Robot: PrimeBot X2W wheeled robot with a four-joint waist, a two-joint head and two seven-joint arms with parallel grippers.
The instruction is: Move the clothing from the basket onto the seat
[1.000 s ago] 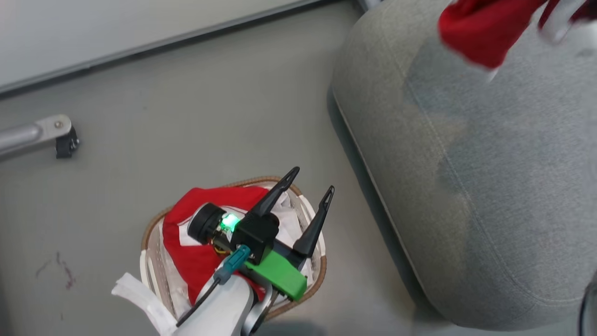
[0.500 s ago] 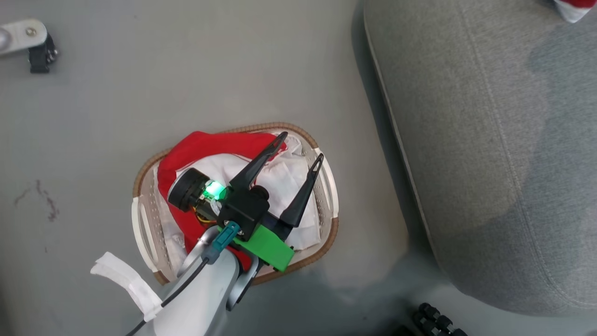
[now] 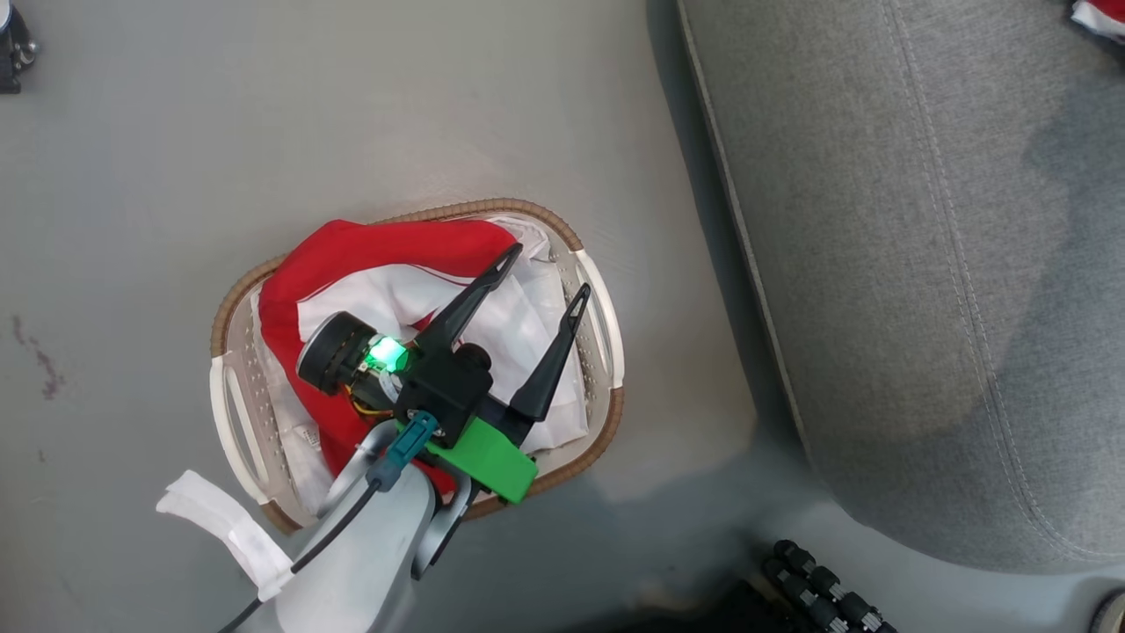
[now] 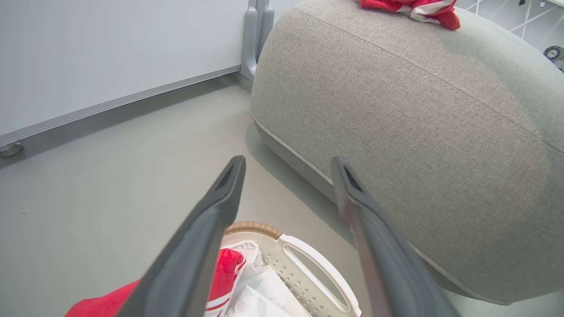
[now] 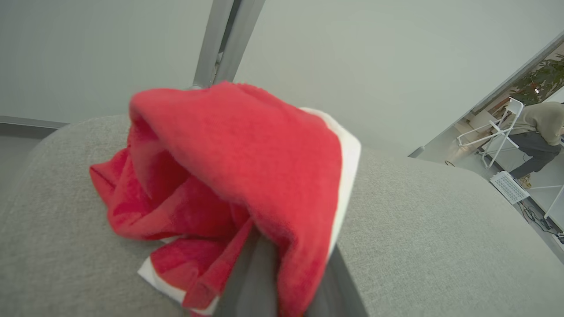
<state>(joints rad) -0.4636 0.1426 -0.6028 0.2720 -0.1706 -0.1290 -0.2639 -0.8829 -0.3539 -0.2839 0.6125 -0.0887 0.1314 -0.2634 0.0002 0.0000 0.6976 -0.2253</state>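
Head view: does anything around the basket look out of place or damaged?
Nothing spilled or damaged. Two small oddities: a reddish smear marks the floor left of the basket, and a loose strip of white tape sticks out from the left forearm. The red jersey lies bunched inside the basket.

Left gripper (image 3: 545,274): two long dark fingers spread wide, pointing up and right in the head view, carried on a pale silver forearm (image 3: 369,563) with a green wrist block (image 3: 483,457). Right gripper (image 5: 286,281): fingers pinched together on a soft red garment with white edging (image 5: 238,154).
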